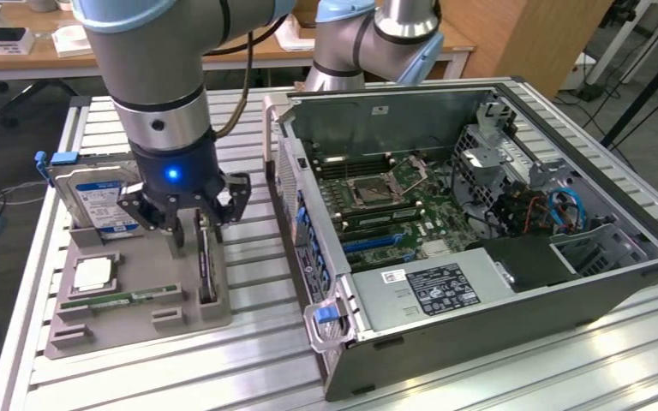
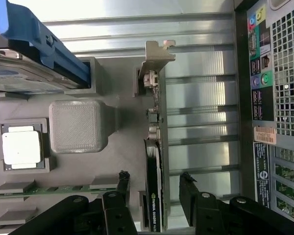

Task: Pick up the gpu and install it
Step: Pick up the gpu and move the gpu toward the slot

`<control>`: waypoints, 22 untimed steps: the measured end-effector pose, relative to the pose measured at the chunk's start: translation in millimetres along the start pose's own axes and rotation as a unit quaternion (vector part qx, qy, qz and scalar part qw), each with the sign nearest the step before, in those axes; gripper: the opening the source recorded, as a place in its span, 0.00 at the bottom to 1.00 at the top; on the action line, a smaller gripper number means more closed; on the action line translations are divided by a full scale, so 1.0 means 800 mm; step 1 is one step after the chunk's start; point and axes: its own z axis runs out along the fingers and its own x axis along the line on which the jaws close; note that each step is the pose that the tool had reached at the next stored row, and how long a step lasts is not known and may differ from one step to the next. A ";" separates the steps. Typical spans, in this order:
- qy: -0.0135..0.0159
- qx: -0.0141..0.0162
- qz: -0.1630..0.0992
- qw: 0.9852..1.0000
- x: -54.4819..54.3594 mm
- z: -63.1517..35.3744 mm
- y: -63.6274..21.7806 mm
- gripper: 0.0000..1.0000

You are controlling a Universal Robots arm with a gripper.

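On the metal table (image 1: 260,360) sit an open computer case (image 1: 478,214) and a grey holder tray (image 1: 134,318), where the gpu (image 2: 153,196) stands on edge between the fingers of the open, empty gripper (image 2: 155,178); it seems light, stiff but fragile, best pinched across its flat faces.

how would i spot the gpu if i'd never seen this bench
On the exterior view's left of the open case sits a grey tray. The gpu stands on edge along the tray's case side, straddled by the open gripper. Only it has a silver end bracket.
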 end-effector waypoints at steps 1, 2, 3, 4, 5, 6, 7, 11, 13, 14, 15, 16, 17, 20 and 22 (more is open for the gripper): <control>0.000 0.000 0.000 1.000 0.000 0.002 0.000 0.53; 0.000 0.000 0.000 1.000 0.000 0.004 0.000 0.53; 0.000 0.000 0.000 1.000 0.000 0.006 0.000 0.53; 0.000 0.000 0.000 1.000 0.000 0.008 0.000 0.53; 0.000 0.000 0.000 1.000 0.000 0.010 0.000 0.53; 0.000 0.000 0.000 1.000 0.000 0.012 0.000 0.53; 0.000 0.000 0.000 1.000 0.000 0.013 -0.001 0.53; 0.000 0.000 0.000 1.000 0.001 0.021 -0.001 0.53; 0.000 0.000 0.000 1.000 0.002 0.023 -0.001 0.53; 0.000 0.000 0.000 1.000 0.002 0.024 -0.001 0.53; 0.000 0.000 0.000 1.000 0.003 0.025 -0.001 0.53; 0.000 0.000 0.000 1.000 0.003 0.026 -0.001 0.53; 0.000 0.000 0.000 1.000 0.004 0.027 -0.001 0.53; 0.000 0.000 0.000 1.000 0.004 0.029 -0.001 0.53; 0.000 0.000 0.000 1.000 0.004 0.031 -0.001 0.53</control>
